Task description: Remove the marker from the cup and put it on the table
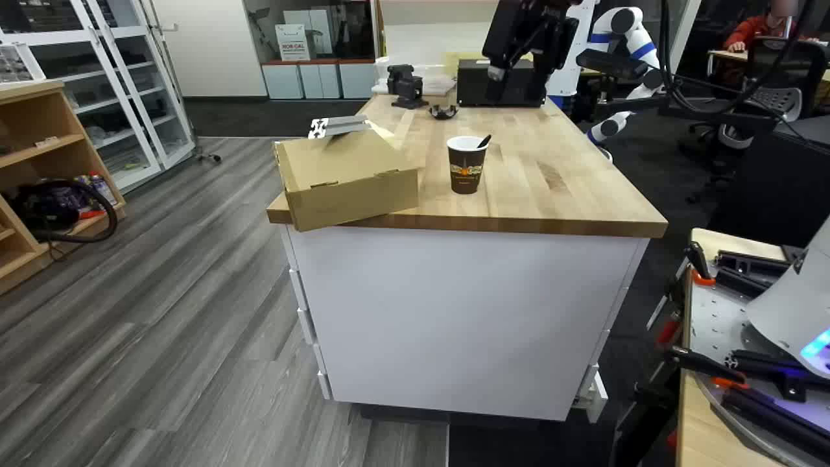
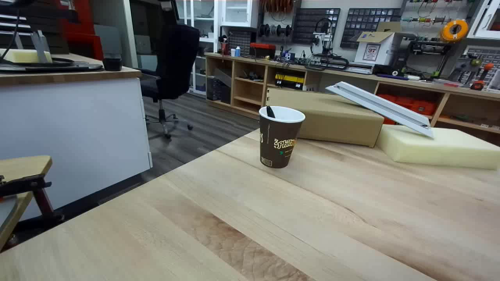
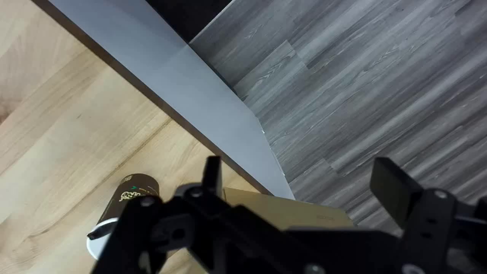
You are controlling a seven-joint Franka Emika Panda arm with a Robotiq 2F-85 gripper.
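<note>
The claw point(image 3: 298, 179) stands wide, its two fingers point(image 3: 392, 190) well apart at nine and three o'clock of the gap in the wrist view; in an exterior view it shows at the top edge, toward one o'clock from the cup point(image 1: 466, 168). Toward six o'clock from the claw in the wrist view is a cardboard box point(image 3: 293, 209), partly hidden behind it. Nearly at nine o'clock is the cup, upright on the wooden worktop point(image 3: 76, 125). In an exterior view the dark marker point(image 1: 485, 141) leans inside the cup, its end poking above the rim between two and three o'clock of the mouth; there the box lies at nine o'clock from the cup, near but apart, jutting over the worktop's edge. In an exterior view a pale foam block point(image 2: 441, 150) lies at three o'clock from the cup, and a metal strip point(image 2: 381, 105) slants down onto it. Farther along the worktop, a black device point(image 1: 406, 87) and a curved black piece point(image 1: 443, 112) sit toward eleven o'clock from the cup, a black case point(image 1: 472, 84) near one.
</note>
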